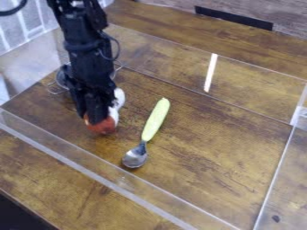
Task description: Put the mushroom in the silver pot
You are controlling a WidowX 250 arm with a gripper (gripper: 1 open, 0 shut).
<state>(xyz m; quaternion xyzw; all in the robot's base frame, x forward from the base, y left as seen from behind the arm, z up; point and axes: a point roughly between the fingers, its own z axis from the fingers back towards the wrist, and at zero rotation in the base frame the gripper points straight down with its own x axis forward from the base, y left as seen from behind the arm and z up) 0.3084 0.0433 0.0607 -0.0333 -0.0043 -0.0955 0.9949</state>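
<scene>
My gripper (99,113) points straight down with its black fingers shut on the mushroom (107,125), whose reddish-brown cap shows just below the fingertips, slightly above the wooden table. The silver pot (59,84) stands right behind and to the left of the gripper. My arm hides most of it, so only a bit of its rim and a handle show.
A spoon with a yellow-green handle (155,118) and a metal bowl (135,160) lies to the right of the gripper. Low clear plastic walls (72,157) fence the wooden work area. A white strip (210,71) lies farther back right.
</scene>
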